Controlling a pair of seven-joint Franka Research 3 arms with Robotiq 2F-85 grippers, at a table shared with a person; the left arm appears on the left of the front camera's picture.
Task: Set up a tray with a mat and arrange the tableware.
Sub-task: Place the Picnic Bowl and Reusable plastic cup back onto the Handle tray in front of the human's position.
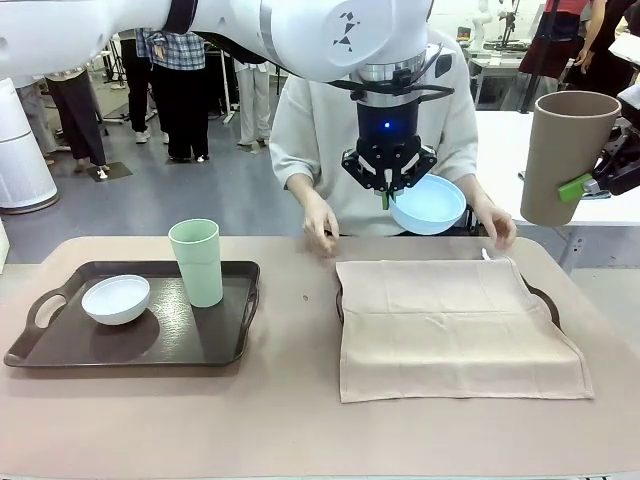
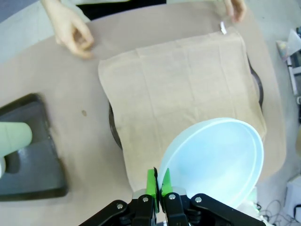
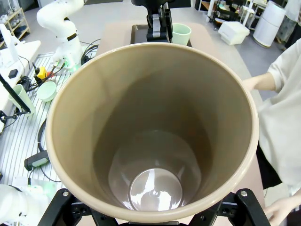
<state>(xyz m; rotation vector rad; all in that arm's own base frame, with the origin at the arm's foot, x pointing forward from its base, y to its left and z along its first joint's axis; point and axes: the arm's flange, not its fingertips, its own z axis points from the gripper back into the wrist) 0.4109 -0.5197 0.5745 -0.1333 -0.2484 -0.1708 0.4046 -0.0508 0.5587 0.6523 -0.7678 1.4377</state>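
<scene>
Right wrist view: the tan-brown tumbler (image 3: 150,132) blocks our sight of the fingers around it. In the front view we find the right gripper (image 1: 590,184) cut by the frame edge, one green pad pressed to the tumbler's side, clamped on it and holding it aloft. The left gripper (image 1: 385,192) is pinched on the rim of the pale blue bowl (image 1: 430,205), which hangs beside its fingers. Below it the mat (image 1: 455,325) hides most of a tray (image 1: 548,300). The person's hands (image 1: 322,225) are just beyond the mat's far corners. Well off to its left, a second tray (image 1: 60,350) carries the white bowl (image 1: 116,298) and the light green tumbler (image 1: 198,262).
</scene>
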